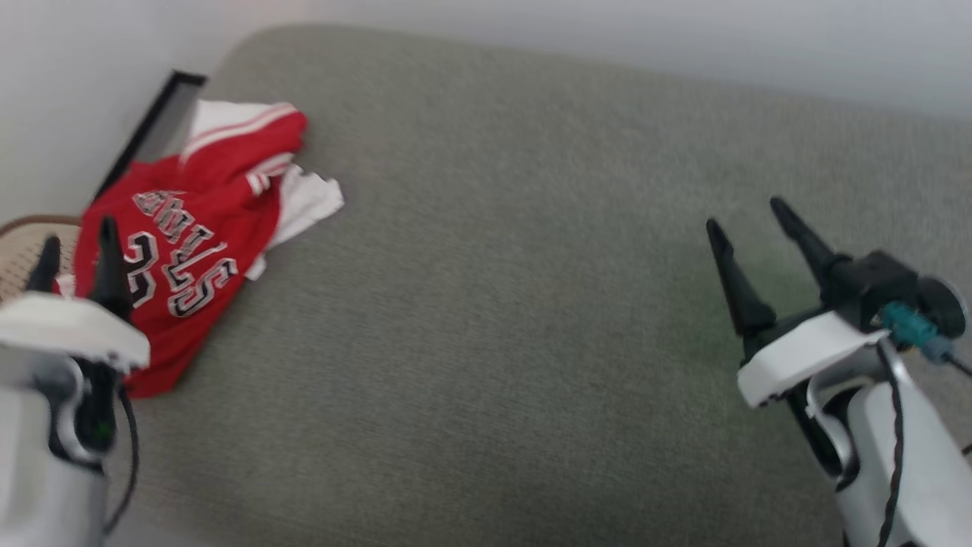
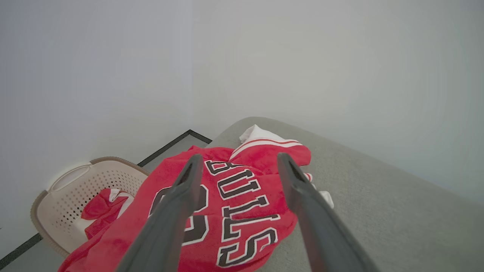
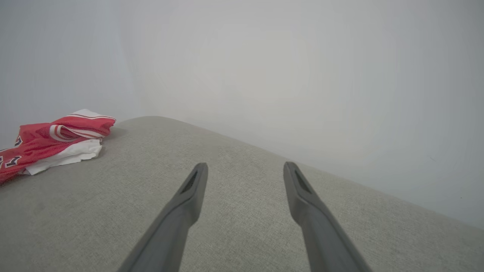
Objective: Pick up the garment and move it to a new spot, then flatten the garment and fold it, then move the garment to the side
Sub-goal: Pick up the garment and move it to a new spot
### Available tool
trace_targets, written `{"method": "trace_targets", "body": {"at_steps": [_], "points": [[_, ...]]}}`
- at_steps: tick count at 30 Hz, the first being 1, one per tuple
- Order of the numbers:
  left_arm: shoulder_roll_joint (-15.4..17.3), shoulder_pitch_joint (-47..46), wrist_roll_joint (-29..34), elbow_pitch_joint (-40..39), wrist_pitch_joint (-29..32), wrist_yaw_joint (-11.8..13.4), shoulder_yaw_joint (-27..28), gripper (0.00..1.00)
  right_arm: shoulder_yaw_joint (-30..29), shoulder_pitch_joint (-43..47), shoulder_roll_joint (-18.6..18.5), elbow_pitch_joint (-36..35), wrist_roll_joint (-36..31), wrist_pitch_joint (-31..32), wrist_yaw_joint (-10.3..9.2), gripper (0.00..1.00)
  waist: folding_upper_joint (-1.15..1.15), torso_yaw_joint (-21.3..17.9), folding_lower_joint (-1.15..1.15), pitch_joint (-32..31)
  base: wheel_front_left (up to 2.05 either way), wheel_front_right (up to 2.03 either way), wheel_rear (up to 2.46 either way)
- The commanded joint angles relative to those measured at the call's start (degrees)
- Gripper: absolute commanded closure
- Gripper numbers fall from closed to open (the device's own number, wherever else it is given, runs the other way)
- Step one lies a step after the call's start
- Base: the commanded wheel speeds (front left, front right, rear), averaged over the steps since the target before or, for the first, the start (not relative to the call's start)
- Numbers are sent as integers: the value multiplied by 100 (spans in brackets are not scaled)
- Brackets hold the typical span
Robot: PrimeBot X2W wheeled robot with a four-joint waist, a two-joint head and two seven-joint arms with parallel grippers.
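Observation:
The garment (image 1: 199,228), a red jersey with white sleeves and black lettering, lies crumpled at the far left corner of the grey cushioned surface (image 1: 531,304). Part of it hangs off the left edge. My left gripper (image 1: 77,245) hovers open just in front of it, with nothing between its fingers. In the left wrist view the garment (image 2: 242,200) lies below the spread fingertips of the left gripper (image 2: 239,160). My right gripper (image 1: 748,213) stands open and empty over bare cushion at the right. The right wrist view has the garment (image 3: 56,141) far off to the left of the right gripper (image 3: 245,168).
A beige perforated laundry basket (image 2: 66,189) stands on the floor beside the cushion's left edge, with red cloth (image 2: 100,211) inside it. The basket's rim (image 1: 30,228) shows at the far left of the head view. A pale wall (image 1: 607,30) runs behind the cushion.

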Motion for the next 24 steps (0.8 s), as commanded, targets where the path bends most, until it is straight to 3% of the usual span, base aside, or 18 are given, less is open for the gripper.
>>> {"method": "trace_targets", "body": {"at_steps": [1,9,19,24], "points": [[68,-321,-76,220,44,-83,-10,0,-29,-130,-43,-93,-51,45,0,0,0,-222,0,382,0,0,0],[281,-1877,-222,2016,872,-347,-198,0,-52,-483,-217,-557,-97,274,0,0,0,-570,0,1205,0,0,0],[210,-2838,-372,3644,2113,-283,-382,0,-86,-630,-441,-1056,-85,525,0,0,0,-719,0,1699,0,0,0],[-54,-2959,-492,4442,2973,-174,-474,0,-84,-606,-514,-1293,-54,706,0,0,0,-760,0,1797,0,0,0]]}}
